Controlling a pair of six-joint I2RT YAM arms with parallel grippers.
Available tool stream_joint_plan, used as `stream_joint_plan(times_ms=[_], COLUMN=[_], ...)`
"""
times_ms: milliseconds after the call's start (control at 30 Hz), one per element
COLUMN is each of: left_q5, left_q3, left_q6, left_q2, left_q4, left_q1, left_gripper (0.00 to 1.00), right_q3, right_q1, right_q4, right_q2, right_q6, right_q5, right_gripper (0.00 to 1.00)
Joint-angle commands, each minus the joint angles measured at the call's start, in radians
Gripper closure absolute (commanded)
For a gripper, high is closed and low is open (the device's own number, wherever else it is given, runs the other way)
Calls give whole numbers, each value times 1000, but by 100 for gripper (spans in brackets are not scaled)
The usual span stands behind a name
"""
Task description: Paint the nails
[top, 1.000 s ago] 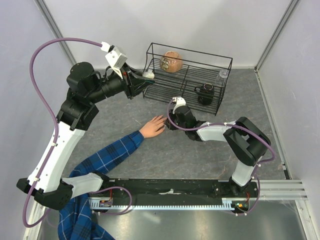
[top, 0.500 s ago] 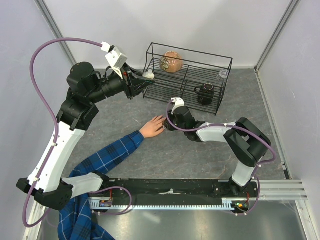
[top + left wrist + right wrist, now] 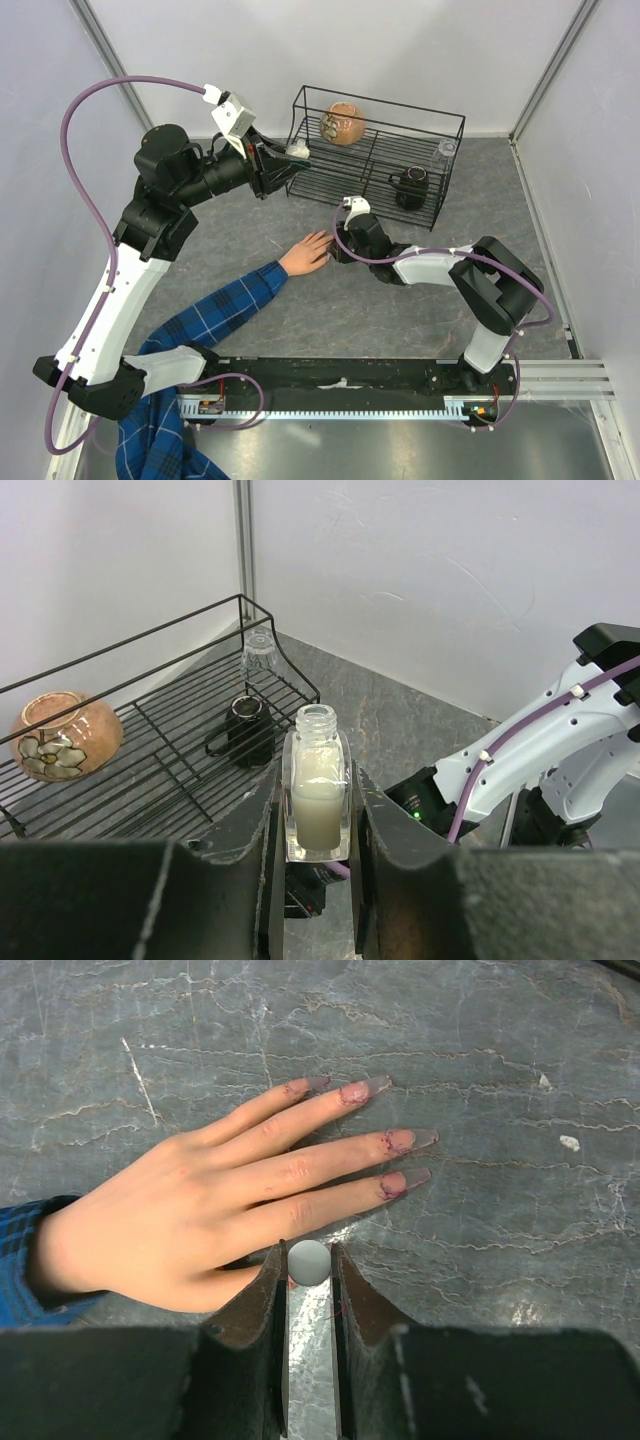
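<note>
Now, the right arm's fingers (image 3: 274, 1278) pinch narrowly on a round white cap (image 3: 309, 1262) over the surface (image 3: 500, 1290). The nails (image 3: 423, 1138) fan from twelve to two o'clock of that cap. The hand (image 3: 190, 1210) lies flat, its long axis running eight to two. The left arm's fingers (image 3: 365, 825) clamp the open bottle (image 3: 318, 790) well apart, so the right arm is nearer.

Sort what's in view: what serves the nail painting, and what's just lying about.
For the job: nails; hand; open bottle, in the left fingers; white cap, between the right fingers.
Lying about: wire rack; flowered pot; black cup; small glass jar.
</note>
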Motion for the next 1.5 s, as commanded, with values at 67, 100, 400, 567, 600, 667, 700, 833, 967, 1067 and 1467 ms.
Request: stream_joint_plan(times_ms=[67, 100, 400, 567, 600, 667, 700, 833, 967, 1067, 1467], left_q5=[7, 7, 4, 5, 8, 7, 8, 13, 16, 16, 17], left_q3=[18, 20, 24, 24, 26, 24, 23, 20, 18, 18, 21], left_q6=[28, 28, 30, 30, 28, 28, 28, 24, 22, 21, 22], left_q2=[-12, -9, -6, -6, -7, -6, -6, -4, -2, -4, -5], left_q4=[12, 12, 9, 10, 10, 12, 12, 18, 21, 21, 18], left_q1=[-3, -3, -3, -3, -3, -3, -3, -3, -3, -3, -3], left_gripper=[98, 98, 98, 98, 98, 98, 98, 98, 98, 98, 98], right_q3=[48, 50, 68, 42, 38, 24, 19, 10, -5, -13, 24], right_q1=[-18, -24, -33, -30, -27, -23, -18, -1, 5, 6, -6], right_q4=[13, 15, 22, 13, 12, 9, 5, -7, -10, -11, 18], right_q2=[22, 25, 35, 13, 7, -10, -16, -37, -53, -62, -8], right_q6=[-9, -10, -26, -19, -16, -9, -9, 2, 13, 14, 13], right_q5=[15, 14, -14, -26, -28, -26, -26, -25, -17, -12, -11], right_gripper=[100, 100, 100, 100, 100, 100, 100, 100, 100, 100, 100])
